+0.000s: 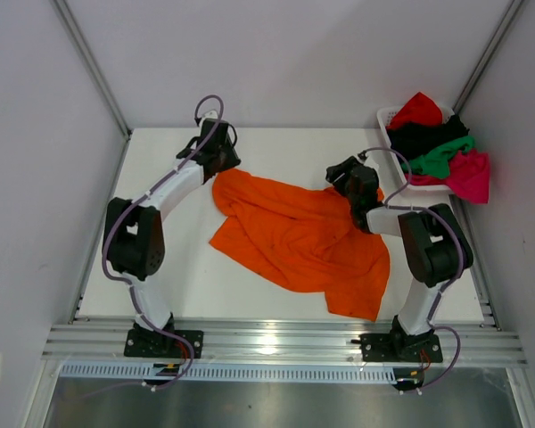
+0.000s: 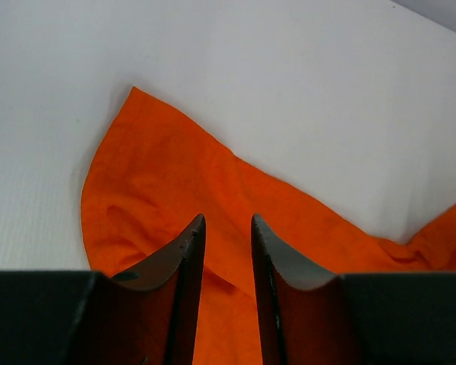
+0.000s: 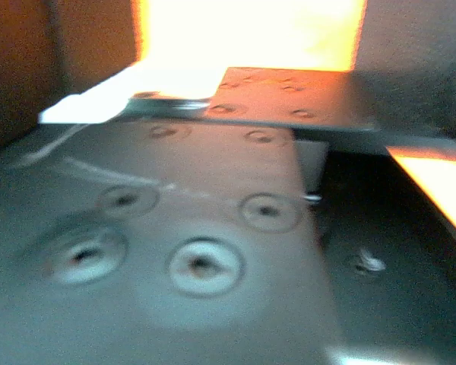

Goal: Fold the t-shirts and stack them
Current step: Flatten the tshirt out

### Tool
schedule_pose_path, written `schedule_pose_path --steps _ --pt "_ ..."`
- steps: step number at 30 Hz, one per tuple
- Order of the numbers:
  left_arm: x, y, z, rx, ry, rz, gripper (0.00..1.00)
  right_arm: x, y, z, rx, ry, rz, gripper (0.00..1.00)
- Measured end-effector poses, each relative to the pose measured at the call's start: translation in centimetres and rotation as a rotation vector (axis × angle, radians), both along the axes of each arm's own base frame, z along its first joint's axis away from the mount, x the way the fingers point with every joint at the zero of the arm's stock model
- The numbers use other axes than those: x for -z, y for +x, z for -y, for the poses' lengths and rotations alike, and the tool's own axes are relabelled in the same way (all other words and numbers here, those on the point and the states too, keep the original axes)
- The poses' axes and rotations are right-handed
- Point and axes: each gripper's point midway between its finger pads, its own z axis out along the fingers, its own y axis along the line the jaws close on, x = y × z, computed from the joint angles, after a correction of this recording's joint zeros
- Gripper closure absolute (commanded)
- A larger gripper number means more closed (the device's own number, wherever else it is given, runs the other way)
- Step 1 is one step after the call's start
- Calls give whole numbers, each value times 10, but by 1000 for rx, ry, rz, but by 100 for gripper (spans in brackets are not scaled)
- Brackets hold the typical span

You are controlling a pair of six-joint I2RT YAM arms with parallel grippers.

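1. Top external view: the orange t-shirt (image 1: 294, 236) is lying crumpled across the middle of the white table (image 1: 205, 285), running from upper left to lower right.
2. The left gripper (image 1: 218, 163) is hovering at the shirt's upper-left corner. In the left wrist view its fingers (image 2: 175, 255) are standing slightly parted over the cloth, gripping nothing.
3. The right gripper (image 1: 352, 183) is sitting at the shirt's upper-right edge. Its wrist view is blurred, so I cannot tell its state.
4. A heap of t-shirts (image 1: 423, 135), red, black, green and magenta-pink, is lying in the basket (image 1: 385, 116) at upper right.
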Motion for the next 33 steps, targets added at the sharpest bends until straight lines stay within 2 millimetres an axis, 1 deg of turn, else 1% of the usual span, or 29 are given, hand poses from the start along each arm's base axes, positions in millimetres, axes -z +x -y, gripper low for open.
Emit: schedule_pose_path --steps 3,5,7,12,16,21,24,27,33 --pt "-9 -3 -1 4 2 15 66 14 11 4 10 38 -32 38" --pt "-13 -4 -1 4 2 22 66 19 17 7 25 63 -47 38" --pt "-15 -4 -2 1 4 27 66 21 21 9 38 86 -56 38" --pt "-12 -6 -4 0 18 14 66 19 26 12 55 130 -66 39" --pt "-10 -8 -7 -8 29 3 66 26 24 16 71 141 -100 39" --pt "-8 -9 -9 -13 35 -3 66 51 11 24 115 131 -211 38" --pt "-8 -9 -9 -13 35 -3 66 62 4 28 138 127 -261 38" --pt "-8 -10 -9 -12 35 -5 66 69 0 30 154 133 -293 39" --pt "-6 -12 -11 -18 46 -16 66 72 -3 30 166 146 -315 39"
